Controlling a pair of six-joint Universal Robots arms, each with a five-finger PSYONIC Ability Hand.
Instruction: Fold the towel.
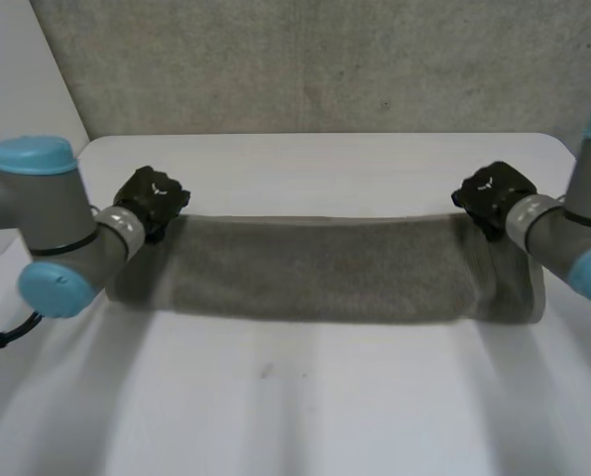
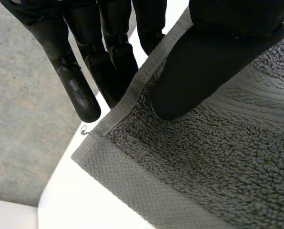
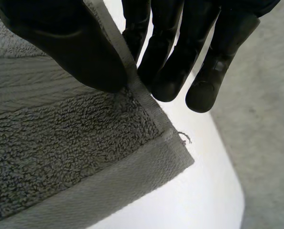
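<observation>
Fingers point(image 2: 82, 95) of left hand point(image 2: 108, 43) are clamped on the grey terry towel point(image 2: 213, 162). Thumb point(image 2: 194, 76) presses on the pile just inside the side hem, fingers run straight on the other side of that hem, and the edge is pinched between them. Grip sits close to the corner, not on it. The corner pokes out past the fingertips over the white bench point(image 2: 85, 205). Short loose thread point(image 2: 84, 130) at the corner seam.

Right hand point(image 3: 180, 43) is the mirror case. Its thumb sits on top at the hem, fingers are straight on the far side of it, and the hem is pinched between thumb and nearest finger. The corner sticks out beyond the fingertips, with a stray thread there too.

Head view: towel lies as a long narrow band across the bench, side to side. Left hand is at its far left corner, right hand at its far right corner, well apart. Left arm point(image 1: 53, 218) covers part of the band's left end, and right arm point(image 1: 573, 243) crosses its right end. Near long edge looks rounded, like a fold, but cannot confirm. The far edge is held up off the bench.

Small dark mark point(image 1: 266, 371) on the bench, on the near side of the towel and apart from it. Grey concrete wall point(image 1: 325, 59) stands behind the bench's far edge.
</observation>
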